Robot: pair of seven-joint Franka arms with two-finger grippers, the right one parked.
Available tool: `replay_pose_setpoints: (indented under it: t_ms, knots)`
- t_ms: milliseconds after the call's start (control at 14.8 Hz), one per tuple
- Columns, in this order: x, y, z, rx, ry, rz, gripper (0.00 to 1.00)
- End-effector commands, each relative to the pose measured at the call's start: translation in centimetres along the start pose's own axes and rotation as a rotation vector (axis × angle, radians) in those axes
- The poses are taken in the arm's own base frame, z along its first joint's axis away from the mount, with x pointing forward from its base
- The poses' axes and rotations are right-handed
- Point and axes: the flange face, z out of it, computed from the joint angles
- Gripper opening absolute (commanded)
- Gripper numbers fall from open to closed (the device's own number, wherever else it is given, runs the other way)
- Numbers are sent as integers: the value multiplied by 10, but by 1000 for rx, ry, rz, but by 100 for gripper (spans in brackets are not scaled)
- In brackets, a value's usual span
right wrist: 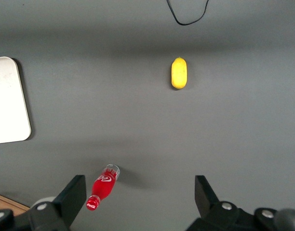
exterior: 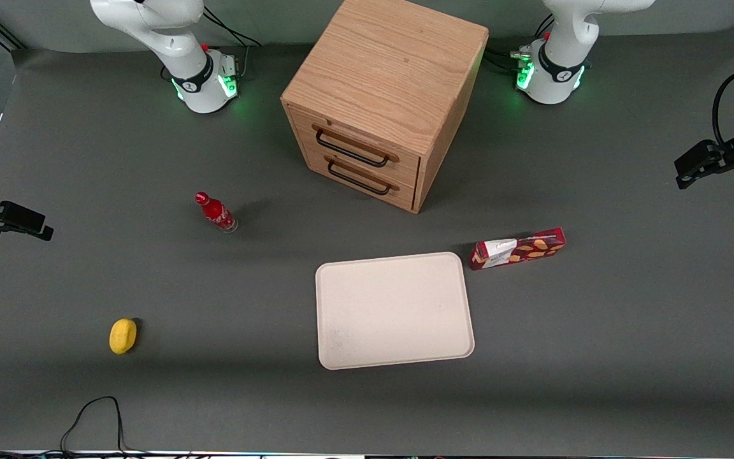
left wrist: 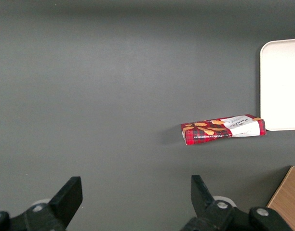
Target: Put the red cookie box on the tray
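While the gripper (left wrist: 133,202) hung wide open above bare table toward the working arm's end, red cookie box (exterior: 517,248) lay just beside tray (exterior: 394,310) corner, well apart from fingers.

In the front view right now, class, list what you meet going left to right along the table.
lemon → red bottle → wooden drawer cabinet → red cookie box → gripper, open, raised at the working arm's end of the table.

white arms, black end effector (left wrist: 133,204)
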Motion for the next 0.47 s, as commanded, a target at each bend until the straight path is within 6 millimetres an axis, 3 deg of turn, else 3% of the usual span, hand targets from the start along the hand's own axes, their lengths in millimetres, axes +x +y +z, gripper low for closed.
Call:
replay_pose_setpoints:
  t_ms: [0, 407]
  knots:
    - [3, 9, -8, 10, -10, 5, 100]
    - [7, 6, -8, 7, 9, 4, 100]
